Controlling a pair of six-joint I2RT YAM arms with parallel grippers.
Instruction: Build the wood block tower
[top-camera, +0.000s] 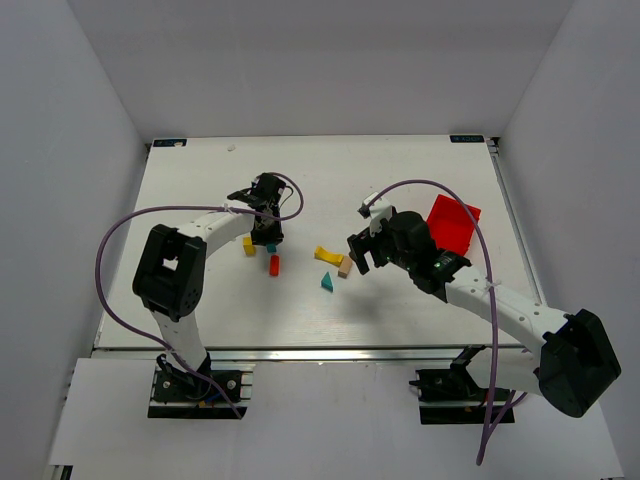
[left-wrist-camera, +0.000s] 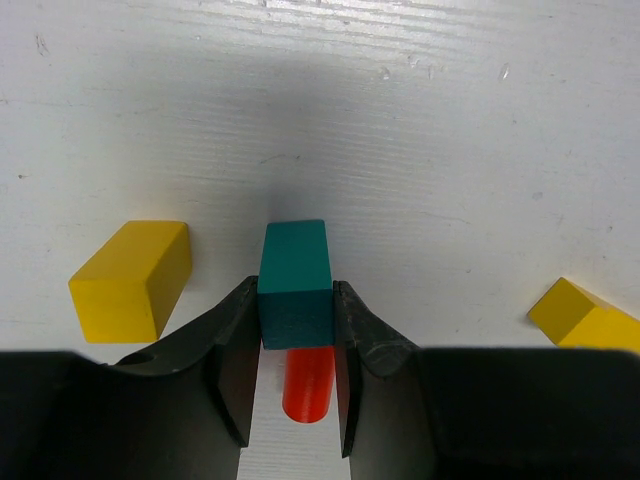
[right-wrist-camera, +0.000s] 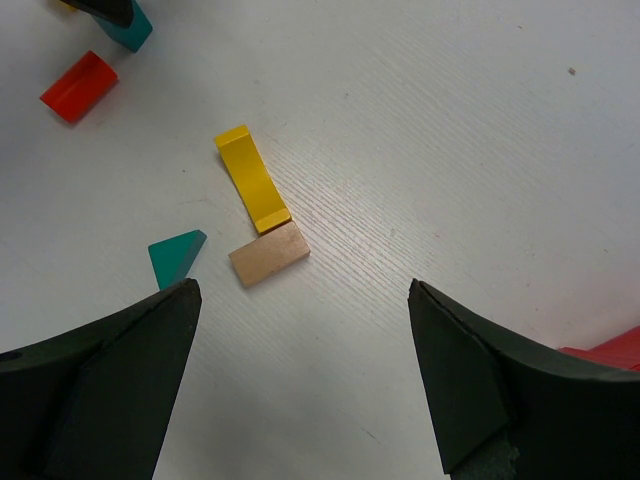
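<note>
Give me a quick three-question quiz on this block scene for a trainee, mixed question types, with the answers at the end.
1. True or false: the left gripper is shut on the teal cube.
2. Which block lies nearest the tan block? A) yellow arch B) teal triangle C) red block
3. Fill in: the right gripper is ___, holding nothing.
Key: 1 true; 2 A; 3 open.
</note>
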